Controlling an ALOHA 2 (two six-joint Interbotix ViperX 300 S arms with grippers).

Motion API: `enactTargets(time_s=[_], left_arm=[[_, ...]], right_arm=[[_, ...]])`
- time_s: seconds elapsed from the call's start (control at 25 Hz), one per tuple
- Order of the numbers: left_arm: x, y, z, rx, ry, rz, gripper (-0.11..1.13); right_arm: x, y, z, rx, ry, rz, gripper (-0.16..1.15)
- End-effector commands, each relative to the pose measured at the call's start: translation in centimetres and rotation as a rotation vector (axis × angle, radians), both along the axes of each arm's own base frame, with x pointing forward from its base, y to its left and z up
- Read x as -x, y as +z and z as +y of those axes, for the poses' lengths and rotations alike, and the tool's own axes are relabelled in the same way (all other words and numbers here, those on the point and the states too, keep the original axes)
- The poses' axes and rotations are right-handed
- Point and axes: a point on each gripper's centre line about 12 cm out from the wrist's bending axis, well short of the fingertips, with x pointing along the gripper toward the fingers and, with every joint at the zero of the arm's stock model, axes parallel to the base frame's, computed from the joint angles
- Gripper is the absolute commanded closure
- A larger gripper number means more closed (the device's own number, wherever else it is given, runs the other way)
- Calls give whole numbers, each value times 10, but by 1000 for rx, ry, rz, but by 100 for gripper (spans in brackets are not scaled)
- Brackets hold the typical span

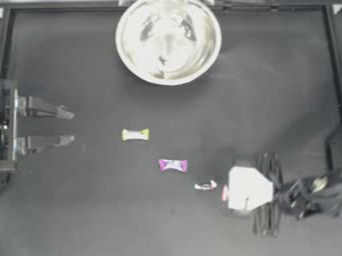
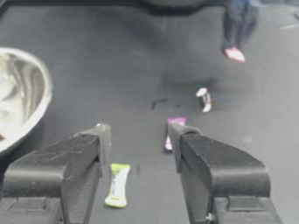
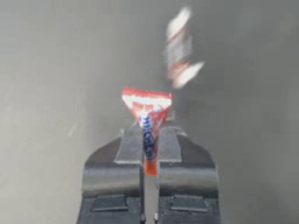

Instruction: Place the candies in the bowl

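Note:
The shiny white bowl (image 1: 167, 41) stands at the far middle of the table, and its rim shows in the left wrist view (image 2: 35, 109). Three candies lie in a diagonal row: yellow-green (image 1: 135, 134), magenta (image 1: 173, 165) and white (image 1: 205, 186). My right gripper (image 1: 226, 192) is at the near right, just beside the white candy, shut on a red-orange candy (image 3: 147, 114). The white candy (image 3: 178, 48) lies just beyond its tips. My left gripper (image 1: 68, 126) waits open at the left edge. The yellow-green candy (image 2: 118, 184) shows between its spread jaws, farther along the table.
The right arm's white wrist block (image 1: 248, 188) and cables (image 1: 307, 192) take up the near right. A raised frame (image 1: 332, 75) borders the table's right side. Dark tabletop lies between the candies and the bowl.

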Motion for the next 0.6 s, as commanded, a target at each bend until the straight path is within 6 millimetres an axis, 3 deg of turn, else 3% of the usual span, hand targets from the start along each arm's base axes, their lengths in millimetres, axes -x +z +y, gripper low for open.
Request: enactTargets(time_s=[0.04,0.24,0.6], left_arm=[[-3,0,1,5,4,4,20],[-3,-2,1,5,6,8,20],[-3,-3,2,4,12,1,20]], right_arm=[[3,37,-34,5,-20,-200,86],[7,63,-89,2,-70,-425,86],[-1,70,-175,138,-173,-491,87]])
